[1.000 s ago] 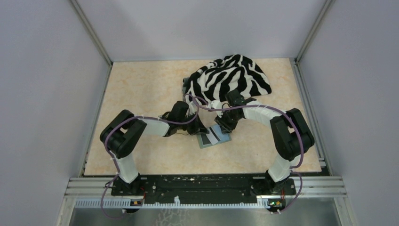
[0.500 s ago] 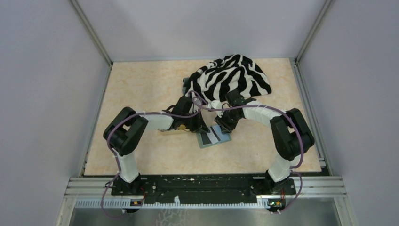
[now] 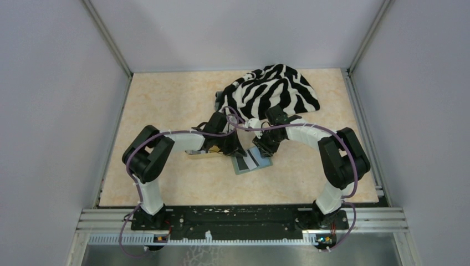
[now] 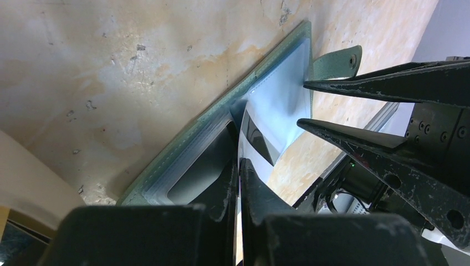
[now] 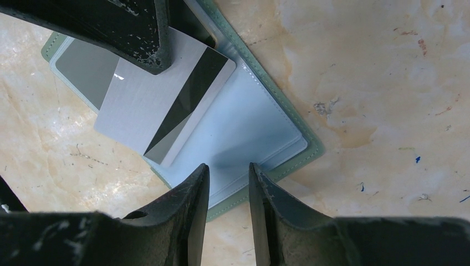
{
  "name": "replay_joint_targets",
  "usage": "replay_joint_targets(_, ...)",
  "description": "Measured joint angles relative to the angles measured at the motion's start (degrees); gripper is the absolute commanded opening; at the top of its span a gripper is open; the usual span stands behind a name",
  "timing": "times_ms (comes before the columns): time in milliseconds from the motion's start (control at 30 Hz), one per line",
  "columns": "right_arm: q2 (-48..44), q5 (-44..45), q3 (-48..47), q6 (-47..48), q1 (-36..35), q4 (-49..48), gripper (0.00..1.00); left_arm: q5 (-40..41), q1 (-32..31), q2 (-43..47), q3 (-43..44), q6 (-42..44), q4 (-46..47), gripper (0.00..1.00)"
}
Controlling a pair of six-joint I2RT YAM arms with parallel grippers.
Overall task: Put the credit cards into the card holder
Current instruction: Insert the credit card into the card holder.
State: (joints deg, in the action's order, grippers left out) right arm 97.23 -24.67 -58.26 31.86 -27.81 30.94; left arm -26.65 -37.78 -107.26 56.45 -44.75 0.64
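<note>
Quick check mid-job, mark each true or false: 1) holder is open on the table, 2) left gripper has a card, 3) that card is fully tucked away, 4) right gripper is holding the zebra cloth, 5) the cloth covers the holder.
1) True. The card holder lies open on the table, pale inside up.
2) True. The left gripper is shut on a card.
3) False. Most of the card shows bare over the holder's inside.
4) False. The right gripper sits at the holder's edge, with nothing between its fingers.
5) False. The zebra cloth lies farther back, apart from the holder.
</note>
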Motion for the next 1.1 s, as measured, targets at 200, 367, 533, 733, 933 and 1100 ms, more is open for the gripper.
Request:
replay_joint_targets(200, 0.0, 0.2, 0.0, 0.0, -0.3, 0.0, 0.33, -0.8, 0.0, -0.9, 1.9, 1.0, -2.5, 0.06)
replay_joint_targets(367, 0.0, 0.2, 0.0, 0.0, -0.3, 0.0, 0.33, -1.9, 0.1, -2.5, 4.0, 1.7, -4.1, 0.06)
replay_joint_targets(533, 0.0, 0.3, 0.0, 0.0, -0.3, 0.0, 0.33, -3.3, 0.3, -4.1, 5.9, 2.2, -4.9, 0.07)
replay_joint_targets(733, 0.0, 0.2, 0.0, 0.0, -0.3, 0.0, 0.33, -3.5, 0.3, -4.7, 6.8, 2.5, -5.5, 0.09)
replay_joint_targets(933, -0.5, -0.2, 0.0, 0.0, -0.4, 0.0, 0.36, -4.1, 0.3, -5.7, 8.0, 2.7, -5.8, 0.16)
replay_joint_targets(1100, -5.5, -3.3, 0.3, 0.4, -0.7, -0.4, 0.35, -4.2, 0.3, -6.2, 8.4, 2.9, -5.7, 0.18)
